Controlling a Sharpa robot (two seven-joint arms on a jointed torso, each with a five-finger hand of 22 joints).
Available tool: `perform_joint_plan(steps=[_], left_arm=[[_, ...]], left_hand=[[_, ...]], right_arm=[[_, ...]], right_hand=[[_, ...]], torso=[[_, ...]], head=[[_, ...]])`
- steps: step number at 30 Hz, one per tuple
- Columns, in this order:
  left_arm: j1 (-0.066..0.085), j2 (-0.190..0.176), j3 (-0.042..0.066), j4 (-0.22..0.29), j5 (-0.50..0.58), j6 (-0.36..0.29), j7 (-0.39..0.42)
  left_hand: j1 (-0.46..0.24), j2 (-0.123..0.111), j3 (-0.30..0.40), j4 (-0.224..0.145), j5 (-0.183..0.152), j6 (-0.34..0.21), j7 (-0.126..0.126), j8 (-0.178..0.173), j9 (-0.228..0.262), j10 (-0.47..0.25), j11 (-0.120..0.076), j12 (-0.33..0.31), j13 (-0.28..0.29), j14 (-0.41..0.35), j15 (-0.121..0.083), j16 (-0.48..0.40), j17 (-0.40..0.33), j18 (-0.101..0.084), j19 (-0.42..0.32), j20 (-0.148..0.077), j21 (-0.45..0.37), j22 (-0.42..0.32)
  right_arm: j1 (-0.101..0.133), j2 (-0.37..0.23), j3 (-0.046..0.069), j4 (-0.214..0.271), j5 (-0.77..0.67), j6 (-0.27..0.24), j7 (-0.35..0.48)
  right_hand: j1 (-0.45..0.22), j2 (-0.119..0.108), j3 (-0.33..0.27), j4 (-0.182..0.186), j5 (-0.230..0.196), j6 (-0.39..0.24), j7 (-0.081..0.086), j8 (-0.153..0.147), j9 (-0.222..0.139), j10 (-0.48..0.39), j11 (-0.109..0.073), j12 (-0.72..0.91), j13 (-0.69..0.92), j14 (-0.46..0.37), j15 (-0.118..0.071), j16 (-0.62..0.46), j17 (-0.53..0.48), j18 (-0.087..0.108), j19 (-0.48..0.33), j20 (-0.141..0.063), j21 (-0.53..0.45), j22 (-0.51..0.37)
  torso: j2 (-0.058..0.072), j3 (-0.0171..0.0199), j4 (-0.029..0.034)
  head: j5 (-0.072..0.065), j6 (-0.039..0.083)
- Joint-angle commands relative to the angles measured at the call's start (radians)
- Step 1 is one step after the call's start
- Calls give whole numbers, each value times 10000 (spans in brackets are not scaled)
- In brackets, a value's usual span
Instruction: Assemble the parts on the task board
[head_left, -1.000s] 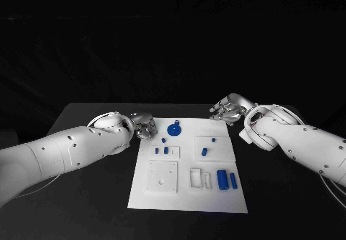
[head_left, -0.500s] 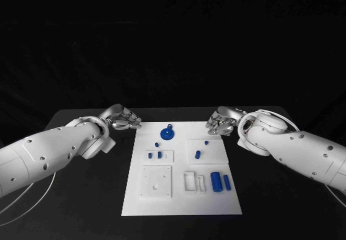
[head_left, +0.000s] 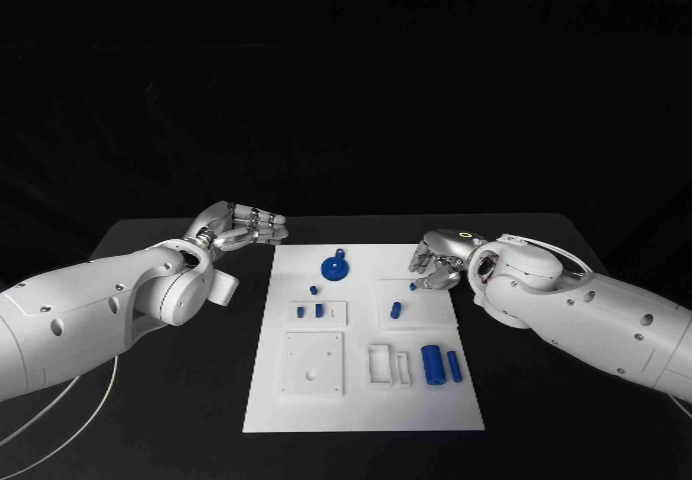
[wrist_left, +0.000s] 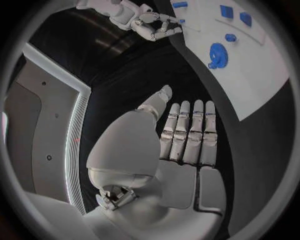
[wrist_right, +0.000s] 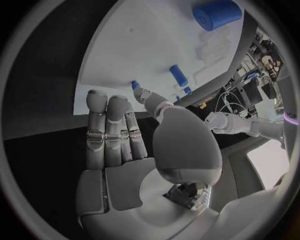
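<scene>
White flat task board (head_left: 368, 400) lies mid-counter on the black counter (head_left: 173, 420), between the two arms. Left hand (head_left: 238, 228), silver, hovers off the board's far left corner, over bare counter; fingers straight and side by side, thumb apart, palm holding nothing. Left wrist view confirms: left hand (wrist_left: 181, 135) flat and unloaded, board edge just beyond its fingertips.

Right hand (head_left: 440, 262) sits at the board's far right edge, fingers extended and empty. Right wrist view shows the right hand (wrist_right: 119, 135) with fingertips at the board's rim, thumb tip close to a small blue peg (wrist_right: 179, 76); contact cannot be told.

Blue round gear-like disc (head_left: 333, 266) lies on the board between the two hands, nearer the left. Small blue pegs (head_left: 309, 311) sit in a raised block nearer the robot. Large blue cylinder (head_left: 434, 364) and a slimmer blue rod (head_left: 454, 366) lie well toward the robot from the right hand.
</scene>
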Motion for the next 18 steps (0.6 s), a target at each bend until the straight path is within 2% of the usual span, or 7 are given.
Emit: perform_joint_plan(steps=[1, 3, 7, 11, 18], left_arm=[[13, -35, 13, 148, 664, -165, 606], [13, -44, 13, 185, 688, -211, 651], [13, -46, 13, 208, 741, -266, 691], [13, -52, 13, 207, 770, -272, 694], [14, -70, 12, 186, 789, -266, 666]], left_hand=[[-20, 111, -63, -23, -28, 13, 13, -16, -10, -68, -7, -24, 0, 106, -11, -28, -3, 208, 160, -9, 47, -143], [-28, 129, -88, -59, -27, 37, 7, -15, -9, -78, -5, -23, 0, 92, -7, -30, -4, 240, 237, -12, 83, -251], [-30, 160, -126, -106, -15, 58, 2, -7, -6, -100, 0, -25, -1, 64, 1, -30, -4, 286, 299, -6, 140, -382], [-28, 169, -145, -125, -13, 72, -3, -11, -8, -120, 8, -24, 0, 38, 10, -30, -4, 298, 309, -1, 163, -430], [-35, 179, -190, -135, -19, 78, -8, -12, -8, -140, 13, -21, 1, 21, 18, -29, -3, 314, 314, 8, 194, -494]], right_arm=[[-25, 24, -29, 136, -564, 299, -128], [-35, 33, -50, 203, -602, 388, -142], [-51, 35, -87, 280, -685, 653, -196], [-71, 23, -122, 331, -758, 883, -260], [-128, 74, -161, 323, -1010, 896, -419]], right_hand=[[55, -101, -38, -54, -25, -41, 50, 11, -15, 23, 56, -40, -11, -22, 74, 40, -16, 57, 455, 61, -56, 121], [72, -108, 0, -94, 13, -31, 59, 10, -13, 51, 56, -40, -11, -32, 79, 55, -37, 72, 454, 70, -57, 113], [74, -96, 127, -185, 148, 42, 67, 16, -5, 155, 48, -34, -9, -46, 86, 104, -82, 92, 452, 82, -41, 102], [-31, -142, 434, -316, 539, 118, 99, 13, -2, 278, 53, -37, -6, -81, 80, 170, -108, 109, 443, 75, 22, 141], [-63, -92, 559, -368, 467, 153, 98, 13, -2, 352, 32, -37, -5, -104, 82, 202, -151, 118, 430, 78, 1, 154]], torso=[[2, 0, 14], [1, 14, 4], [0, 14, 7], [14, 27, -6], [6, 34, 16]], head=[[-17, -7], [-6, -7], [-12, -17], [1, -14], [7, -35]])
